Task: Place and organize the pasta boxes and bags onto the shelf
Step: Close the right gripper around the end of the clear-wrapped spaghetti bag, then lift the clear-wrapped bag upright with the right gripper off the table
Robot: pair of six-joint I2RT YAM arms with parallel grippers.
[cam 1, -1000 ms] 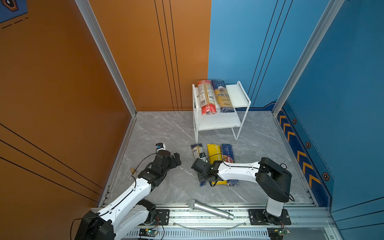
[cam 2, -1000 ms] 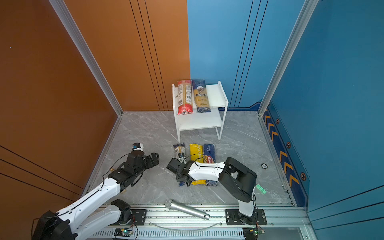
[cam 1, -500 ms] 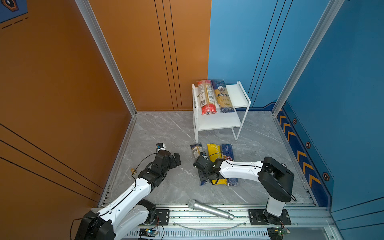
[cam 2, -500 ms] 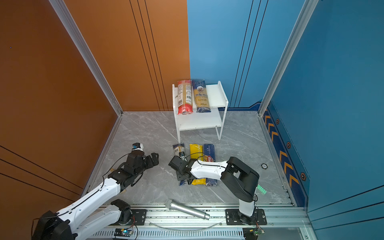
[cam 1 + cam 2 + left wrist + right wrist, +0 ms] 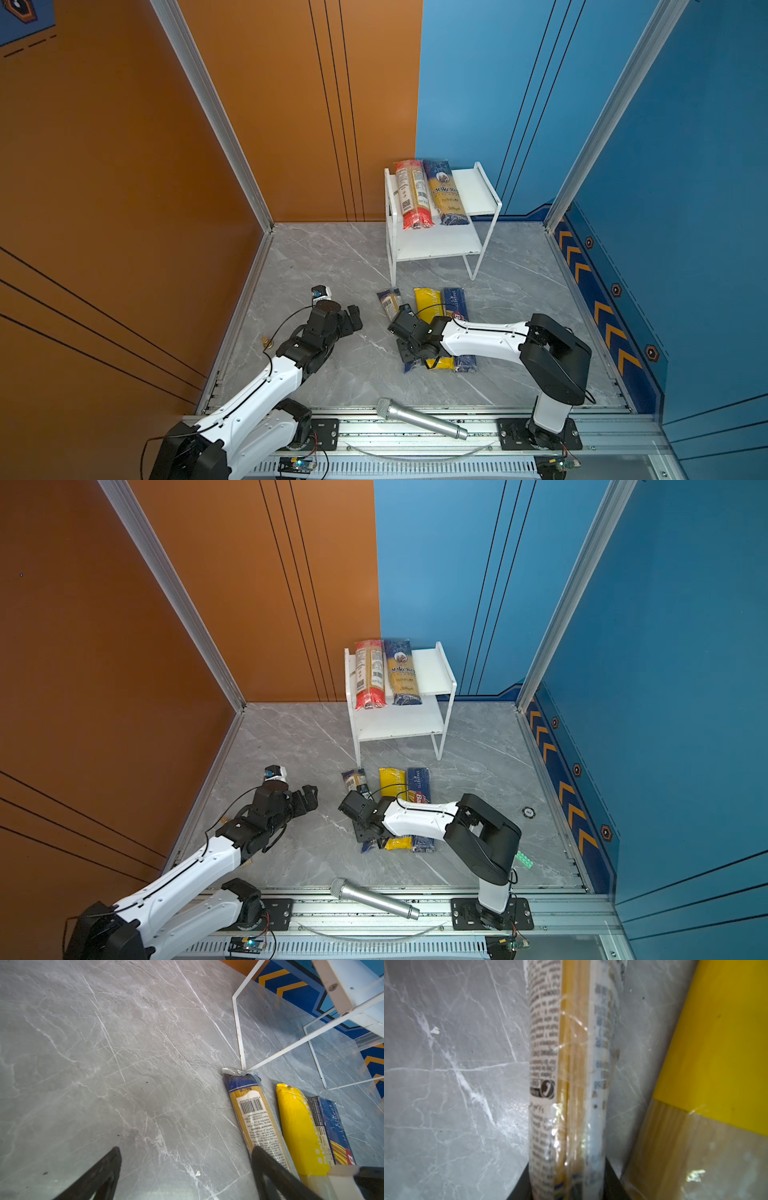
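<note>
Clear cellophane spaghetti bag (image 5: 388,300), navy-ended, lies on the grey marble floor (image 5: 324,266), 7 o'clock of the white two-tier shelf (image 5: 440,249). The right gripper (image 5: 409,352) is clamped near its 6 o'clock end. The left gripper (image 5: 187,1152) is spread and empty. Likely light, slippery and brittle; mid-length hold balances better.

The left arm (image 5: 266,386) is extended from the lower left of both top views. The left gripper (image 5: 352,322) is held left of centre with its jaws spread wide. The right arm (image 5: 482,338) is folded across lower centre. The right gripper (image 5: 409,353) is pointed downward with its jaws closed.
</note>
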